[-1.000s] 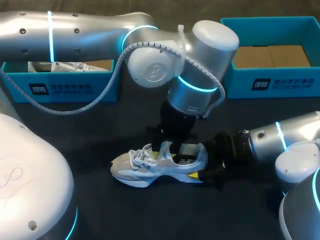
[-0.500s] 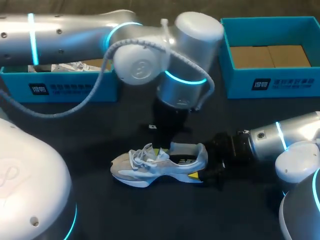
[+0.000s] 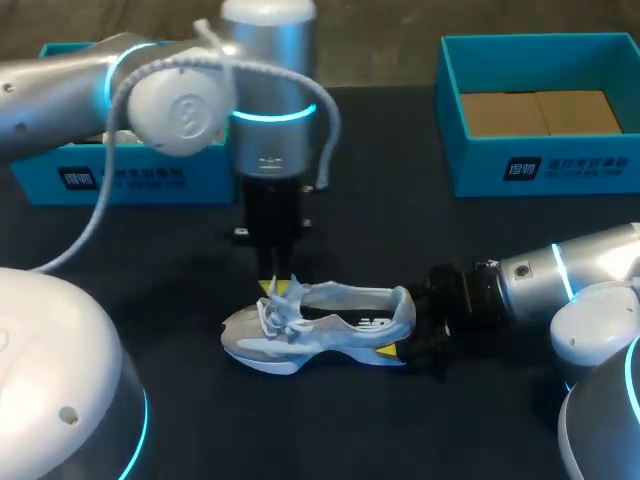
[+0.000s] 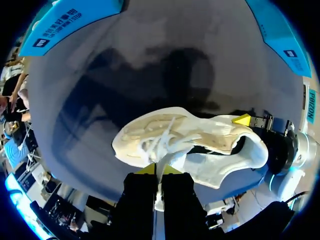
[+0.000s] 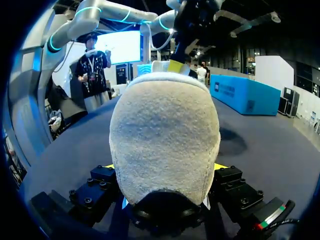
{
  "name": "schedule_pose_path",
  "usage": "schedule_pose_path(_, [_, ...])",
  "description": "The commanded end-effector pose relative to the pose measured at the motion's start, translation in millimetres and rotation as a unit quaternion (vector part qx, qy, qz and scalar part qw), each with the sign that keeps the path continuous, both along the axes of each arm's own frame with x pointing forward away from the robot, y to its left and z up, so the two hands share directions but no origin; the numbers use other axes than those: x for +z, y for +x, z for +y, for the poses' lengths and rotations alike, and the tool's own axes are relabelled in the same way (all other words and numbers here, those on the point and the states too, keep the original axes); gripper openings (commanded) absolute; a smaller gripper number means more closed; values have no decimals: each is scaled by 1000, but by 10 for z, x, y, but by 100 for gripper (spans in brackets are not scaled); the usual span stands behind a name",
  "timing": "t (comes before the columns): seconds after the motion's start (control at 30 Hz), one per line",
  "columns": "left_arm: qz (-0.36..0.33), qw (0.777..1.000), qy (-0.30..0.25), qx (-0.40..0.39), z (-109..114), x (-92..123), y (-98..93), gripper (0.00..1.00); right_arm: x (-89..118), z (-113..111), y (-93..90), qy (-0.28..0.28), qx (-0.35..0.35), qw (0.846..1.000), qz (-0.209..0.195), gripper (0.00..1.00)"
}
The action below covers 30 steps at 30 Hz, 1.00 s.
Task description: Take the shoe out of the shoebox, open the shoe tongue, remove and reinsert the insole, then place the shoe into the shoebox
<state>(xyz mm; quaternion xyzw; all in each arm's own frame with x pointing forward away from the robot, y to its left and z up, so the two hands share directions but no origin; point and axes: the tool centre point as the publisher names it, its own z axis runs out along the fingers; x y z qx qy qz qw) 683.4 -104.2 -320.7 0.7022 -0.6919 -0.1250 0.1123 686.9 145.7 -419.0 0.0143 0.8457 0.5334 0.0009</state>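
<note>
A white and grey sneaker [image 3: 320,328] lies on its sole on the dark table, toe toward the left. My left gripper [image 3: 275,287] comes down from above onto its lace area. In the left wrist view the left gripper [image 4: 159,169] is shut on the white tongue [image 4: 172,159], which is pulled up over the laces. My right gripper [image 3: 410,338] holds the heel from the right. The heel [image 5: 165,135] fills the right wrist view, and the right gripper [image 5: 165,167] has a yellow tip on each side of it.
An open blue shoebox [image 3: 120,178] with white paper inside stands at the back left, behind my left arm. A second open blue box [image 3: 540,165] with a brown cardboard floor stands at the back right. The dark tabletop [image 3: 400,240] lies between them.
My left gripper has risen out of the shoe's opening, shifted left toward the toe and shut on the tongue. The shoe and my right arm have stayed put.
</note>
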Motion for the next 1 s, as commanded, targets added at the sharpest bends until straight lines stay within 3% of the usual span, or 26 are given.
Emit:
schedule_pose_path(0.03, [-5, 990, -137, 37, 267, -41, -36, 0, -23, 33, 1, -2, 0, 1000, 0, 0])
schedule_pose_path(0.73, [11, 985, -165, 54, 597, -428, -115, 0, -23, 33, 1, -2, 0, 1000, 0, 0])
schedule_pose_path(0.77, [12, 985, -166, 53, 609, -427, -121, 7, -23, 33, 1, -2, 0, 1000, 0, 0])
schedule_pose_path(0.8, [10, 985, -167, 51, 622, -412, -126, 25, -23, 33, 1, -2, 0, 1000, 0, 0])
schedule_pose_path(0.83, [5, 984, -170, 46, 632, -383, -131, 36, -23, 33, 1, -2, 0, 1000, 0, 0])
schedule_pose_path(0.97, [-16, 984, -176, 30, 649, -215, -139, 51, -23, 33, 1, -2, 0, 1000, 0, 0])
schedule_pose_path(1.0, [-25, 984, -176, 25, 646, -161, -143, 60, -23, 33, 1, -2, 0, 1000, 0, 0])
